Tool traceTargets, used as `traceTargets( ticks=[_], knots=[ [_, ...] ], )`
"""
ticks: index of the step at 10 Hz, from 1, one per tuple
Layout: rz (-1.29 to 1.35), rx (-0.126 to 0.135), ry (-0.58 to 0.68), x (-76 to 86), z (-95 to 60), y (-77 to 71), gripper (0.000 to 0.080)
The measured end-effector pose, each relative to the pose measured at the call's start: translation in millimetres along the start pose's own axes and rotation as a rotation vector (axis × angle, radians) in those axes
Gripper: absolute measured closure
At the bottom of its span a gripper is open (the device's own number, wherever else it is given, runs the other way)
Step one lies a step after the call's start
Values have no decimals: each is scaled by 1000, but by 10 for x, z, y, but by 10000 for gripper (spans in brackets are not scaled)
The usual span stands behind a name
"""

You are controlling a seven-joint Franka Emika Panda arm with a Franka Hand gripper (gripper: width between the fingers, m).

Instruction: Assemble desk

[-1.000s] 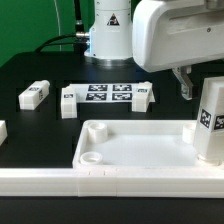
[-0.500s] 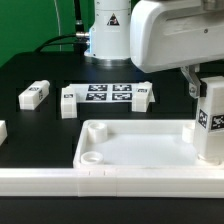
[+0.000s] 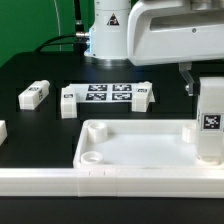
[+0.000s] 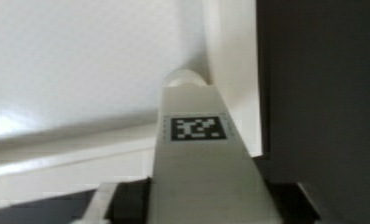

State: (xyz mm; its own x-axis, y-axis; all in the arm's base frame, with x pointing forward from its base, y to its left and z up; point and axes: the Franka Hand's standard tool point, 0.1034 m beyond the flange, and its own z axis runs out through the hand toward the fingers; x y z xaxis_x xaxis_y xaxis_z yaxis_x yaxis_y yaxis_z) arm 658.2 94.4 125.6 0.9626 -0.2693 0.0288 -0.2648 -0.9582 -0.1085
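Note:
The desk's white tray-like tabletop (image 3: 130, 128) lies at the front of the black table, with a round socket (image 3: 90, 157) in its near corner. One white square leg (image 3: 210, 125) with a tag stands upright in the tray's corner at the exterior view's right. My gripper (image 3: 200, 84) hangs over that leg, with one dark finger (image 3: 186, 82) showing beside its top. In the wrist view the leg (image 4: 203, 140) runs down between both dark fingers (image 4: 136, 203) of the gripper (image 4: 208, 205), which is shut on it, over the tabletop (image 4: 75, 80).
The marker board (image 3: 108, 94) lies mid-table with a loose leg at each end (image 3: 67, 103) (image 3: 144, 93). Another leg (image 3: 35, 94) lies further toward the exterior view's left. A long white rail (image 3: 100, 181) runs along the front. The robot base (image 3: 105, 35) stands behind.
The jaws have closed onto the leg. The leg still stands upright, and the gripper housing has turned in place.

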Motion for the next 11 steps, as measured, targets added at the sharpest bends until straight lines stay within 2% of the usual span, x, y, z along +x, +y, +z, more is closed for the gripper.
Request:
traceTargets(
  ticks=[4,5,9,10,11],
  knots=[
    [389,11,3,14,0,7,508],
    [557,10,3,11,2,5,508],
    [814,13,-8,-18,17,-43,508],
    [786,13,-8,-20,19,-45,442],
    [746,14,-8,-20,20,-46,307]
  ],
)
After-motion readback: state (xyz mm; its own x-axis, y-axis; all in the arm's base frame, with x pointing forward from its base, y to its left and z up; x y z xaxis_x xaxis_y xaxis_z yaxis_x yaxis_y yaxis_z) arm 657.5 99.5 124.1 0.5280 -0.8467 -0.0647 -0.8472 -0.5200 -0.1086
